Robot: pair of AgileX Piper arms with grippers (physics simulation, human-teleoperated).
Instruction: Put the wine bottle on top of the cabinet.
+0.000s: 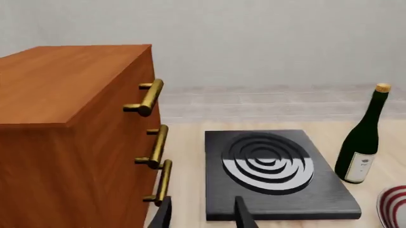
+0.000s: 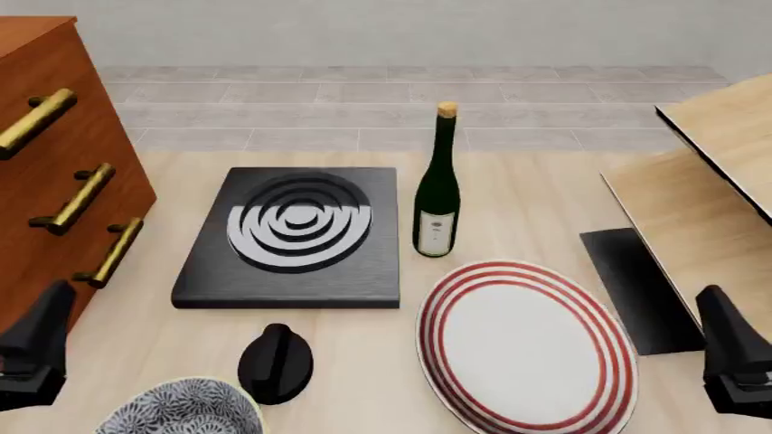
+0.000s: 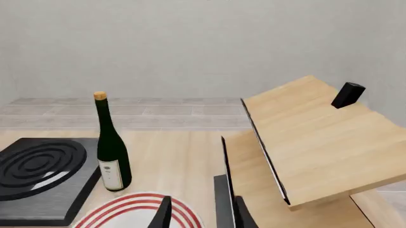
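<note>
Probably a simulated home kitchen: a black ringed hob slab (image 2: pixel 296 240), red-striped white plate (image 2: pixel 525 344) and patterned bowl (image 2: pixel 181 411) share the pale wooden worktop (image 2: pixel 531 194).

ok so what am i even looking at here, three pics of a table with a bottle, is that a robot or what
It is a computer simulation of a robot with two arms, not real footage. One picture comes from a fixed camera above the table; the dark shapes in its lower corners are the left gripper and the right gripper. The other two come from cameras mounted on each arm, looking along its fingers.

On the table stand a green wine bottle, upright beside a black stove plate, a red-striped plate, a patterned bowl and a small black knob-like object. The reddish cabinet stands to the left, pale wood furniture to the right.

Both grippers are open and hold nothing.
</note>
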